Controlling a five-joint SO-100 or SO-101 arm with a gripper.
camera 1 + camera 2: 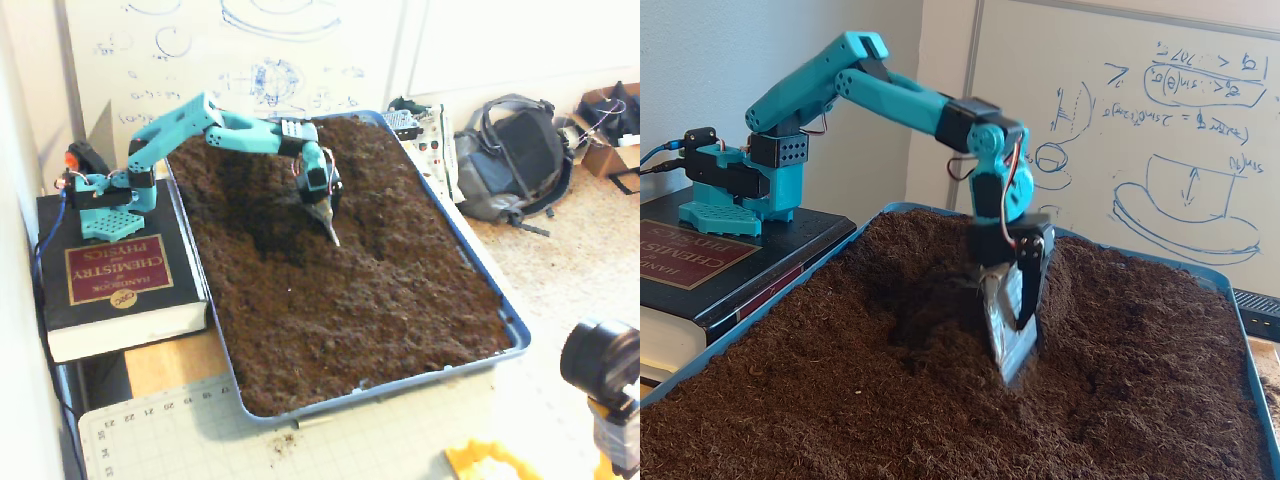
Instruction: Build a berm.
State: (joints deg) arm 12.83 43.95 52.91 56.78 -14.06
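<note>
My teal arm [190,120] stands on a thick book and reaches over a blue tray [480,270] full of dark brown crumbly soil. The gripper [331,232] points down with the tip of its blade pushed into the soil near the tray's middle; in the other fixed view [1011,362] its black fingers are closed on a silver, trowel-like blade. It stands in a shallow dark hollow [268,228]. Soil is heaped higher beside the hollow, forming a low, rough berm [1120,300] to the gripper's right. This berm [395,190] is faint from above.
The chemistry book [120,275] lies against the tray's left side. A whiteboard [1160,130] stands behind the tray. A backpack [515,155] and boxes lie on the floor to the right. A cutting mat [160,435] and a black camera [600,360] are at the front.
</note>
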